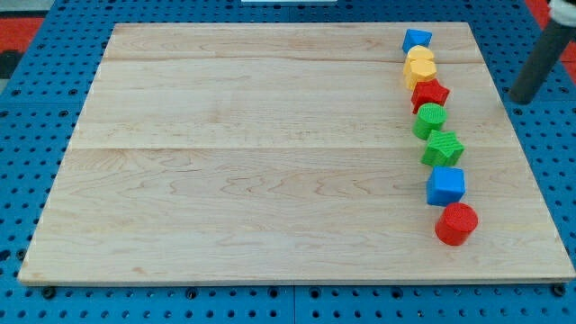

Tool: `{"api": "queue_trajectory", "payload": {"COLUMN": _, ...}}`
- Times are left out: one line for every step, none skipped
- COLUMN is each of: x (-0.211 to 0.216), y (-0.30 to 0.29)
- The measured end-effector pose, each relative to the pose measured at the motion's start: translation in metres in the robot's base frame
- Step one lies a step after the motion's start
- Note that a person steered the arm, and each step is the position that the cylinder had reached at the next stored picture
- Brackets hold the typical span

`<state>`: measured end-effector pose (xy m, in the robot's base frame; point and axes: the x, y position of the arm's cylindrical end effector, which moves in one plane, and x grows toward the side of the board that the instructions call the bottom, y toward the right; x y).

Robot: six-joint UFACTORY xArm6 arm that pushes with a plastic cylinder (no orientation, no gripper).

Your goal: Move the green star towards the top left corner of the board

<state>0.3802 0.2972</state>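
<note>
The green star (443,148) lies on the wooden board (252,162) near its right side, in a column of touching blocks. Above it are a green cylinder (430,119), a red star (430,93), a yellow block (420,65) and a small blue block (416,40). Below it are a blue cube (445,185) and a red cylinder (456,223). My tip (522,98) shows at the view's upper right, past the board's right edge. It is to the right of and above the green star and touches no block.
The board lies on a blue pegboard table (36,108) that surrounds it on all sides. The board's top left corner (115,27) is far across from the column of blocks.
</note>
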Motion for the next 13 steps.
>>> {"api": "queue_trajectory", "payload": {"x": 0.052, "y": -0.033}}
{"api": "queue_trajectory", "payload": {"x": 0.084, "y": -0.093}}
{"api": "queue_trajectory", "payload": {"x": 0.077, "y": -0.19}}
{"api": "queue_trajectory", "payload": {"x": 0.049, "y": -0.285}}
{"api": "queue_trajectory", "payload": {"x": 0.073, "y": -0.33}}
{"api": "queue_trajectory", "payload": {"x": 0.081, "y": -0.368}}
{"api": "queue_trajectory", "payload": {"x": 0.02, "y": -0.39}}
{"api": "queue_trajectory", "payload": {"x": -0.004, "y": -0.385}}
{"api": "queue_trajectory", "payload": {"x": 0.03, "y": -0.364}}
{"api": "queue_trajectory", "payload": {"x": 0.005, "y": -0.342}}
{"api": "queue_trajectory", "payload": {"x": -0.053, "y": -0.379}}
{"api": "queue_trajectory", "payload": {"x": -0.087, "y": -0.424}}
{"api": "queue_trajectory", "payload": {"x": -0.065, "y": -0.38}}
